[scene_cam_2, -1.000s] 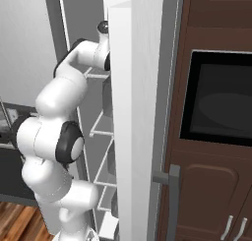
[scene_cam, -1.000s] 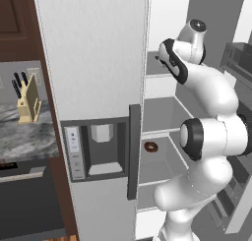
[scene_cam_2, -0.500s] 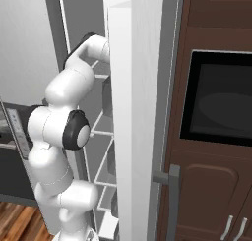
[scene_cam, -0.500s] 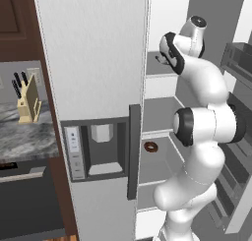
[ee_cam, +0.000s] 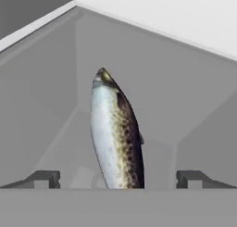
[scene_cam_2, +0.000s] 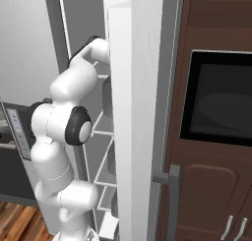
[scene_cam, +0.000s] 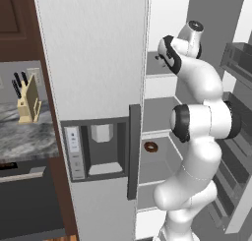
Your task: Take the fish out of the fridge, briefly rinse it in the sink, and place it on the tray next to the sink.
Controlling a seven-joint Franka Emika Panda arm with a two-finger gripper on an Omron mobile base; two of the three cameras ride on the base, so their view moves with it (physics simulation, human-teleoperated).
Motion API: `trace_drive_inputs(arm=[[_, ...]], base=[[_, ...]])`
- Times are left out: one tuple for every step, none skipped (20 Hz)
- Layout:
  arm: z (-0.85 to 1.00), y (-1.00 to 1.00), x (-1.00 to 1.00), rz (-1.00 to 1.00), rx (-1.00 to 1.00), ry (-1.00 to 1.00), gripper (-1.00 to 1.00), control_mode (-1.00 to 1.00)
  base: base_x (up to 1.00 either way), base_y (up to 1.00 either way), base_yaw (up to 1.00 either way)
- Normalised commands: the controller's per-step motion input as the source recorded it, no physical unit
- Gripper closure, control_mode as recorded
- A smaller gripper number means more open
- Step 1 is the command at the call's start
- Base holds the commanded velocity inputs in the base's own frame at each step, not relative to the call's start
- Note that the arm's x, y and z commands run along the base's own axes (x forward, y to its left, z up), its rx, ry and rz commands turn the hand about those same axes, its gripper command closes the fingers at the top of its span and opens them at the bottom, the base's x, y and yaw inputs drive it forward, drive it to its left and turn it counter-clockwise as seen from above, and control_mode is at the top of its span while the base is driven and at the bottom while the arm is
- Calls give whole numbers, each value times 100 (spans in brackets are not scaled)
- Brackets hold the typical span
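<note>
Tool [ee_cam: 118, 179] spread wide, holding nothing — two dark fingertips [ee_cam: 44, 179] stand far apart at the bottom of the hand view, the fish [ee_cam: 116, 133] between them and touching neither.

Fish: one, slender, silver-blue belly on its left side, olive-brown speckled back on its right, one end pointing up to a narrow tip. It lies on a pale grey shelf [ee_cam: 69, 142] inside the fridge [scene_cam: 93, 63], near the back corner. Its lower end is cut off at the bottom of the hand view, so full length not readable.

Left base view, left to right: one knife block [scene_cam: 28, 100] on the marbled worktop [scene_cam: 24, 136]; the fridge door with one dispenser panel [scene_cam: 101, 149] and one dark vertical handle [scene_cam: 133, 156]; one brown doughnut [scene_cam: 150, 146] on a lower shelf; the white arm [scene_cam: 197, 112] reaching into an upper compartment — its hand is hidden past the wrist.

Right base view: arm beside the open door's edge; white-edged fridge shelves [scene_cam_2: 101, 151] partly hidden; one dark oven window [scene_cam_2: 219, 105] in brown cabinetry.
</note>
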Motion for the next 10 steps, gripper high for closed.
trace_drive_inputs(arm=[[-5, 0, 36, 0, 0, 0, -100, -100], [-7, 0, 37, 0, 0, 0, -100, -100], [-14, 0, 34, 0, 0, 0, -100, -100], [-16, 0, 31, 0, 0, 0, -100, -100], [-17, 0, 31, 0, 0, 0, -100, -100], [-16, 0, 32, 0, 0, 0, -100, -100], [-16, 0, 30, 0, 0, 0, -100, -100], [-19, 0, 23, 0, 0, 0, -100, -100], [-23, 0, 13, 0, 0, 0, 100, -100], [-17, 0, 1, 0, 0, 0, 100, -100]], base=[[0, 0, 0], [0, 0, 0], [0, 0, 0], [0, 0, 0], [0, 0, 0], [0, 0, 0], [0, 0, 0], [0, 0, 0], [0, 0, 0], [0, 0, 0]])
